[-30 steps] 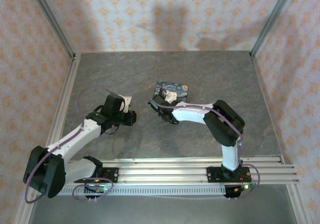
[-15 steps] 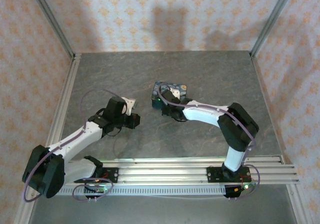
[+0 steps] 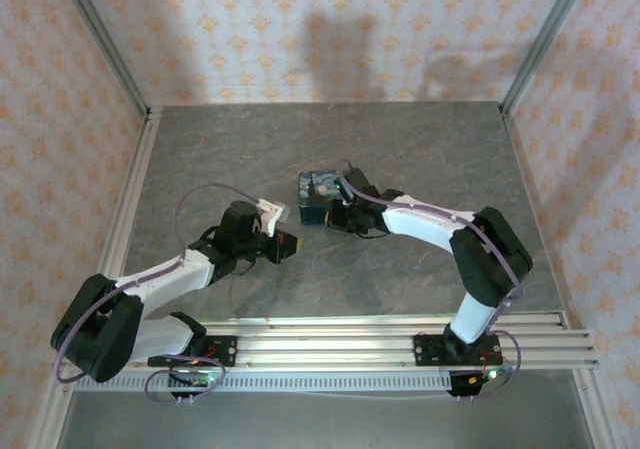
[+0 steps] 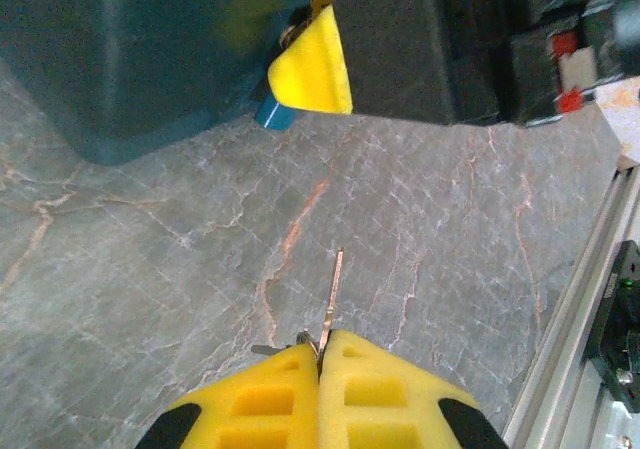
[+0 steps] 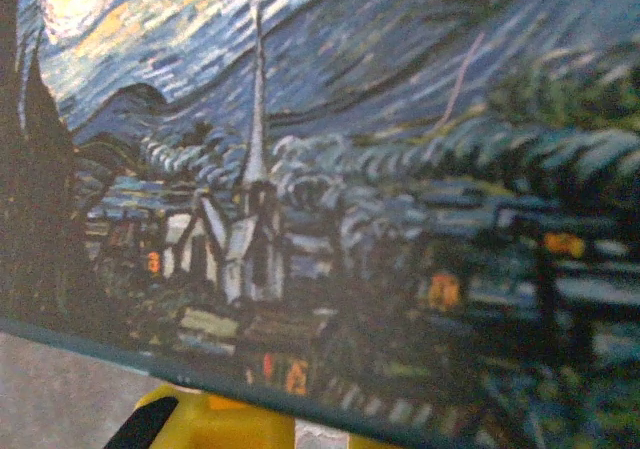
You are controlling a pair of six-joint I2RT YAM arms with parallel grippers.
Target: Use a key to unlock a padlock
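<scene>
The padlock [image 4: 274, 115] shows as a small blue body at the front of the painted box [image 4: 140, 59], half covered by a yellow finger [image 4: 312, 67] of my right gripper [image 3: 326, 212]. That gripper looks shut on the padlock; its second finger is hidden. In the right wrist view the box lid [image 5: 330, 169] is very close, with yellow fingers [image 5: 215, 421] under its edge. My left gripper [image 4: 322, 341] is shut on the key [image 4: 335, 287], whose thin blade points forward toward the padlock, still a gap away. The left gripper [image 3: 288, 241] hangs just left of and nearer than the box [image 3: 316, 183].
The grey marble tabletop [image 3: 420, 149] is walled by patterned panels. An aluminium rail [image 3: 400, 341] runs along the near edge and appears at the right of the left wrist view [image 4: 600, 299]. The right arm's black wrist body [image 4: 440, 39] is right of the padlock.
The right gripper rose a little and turned at the box's front, and the box shifted a little left. The left gripper moved right toward the box with the key.
</scene>
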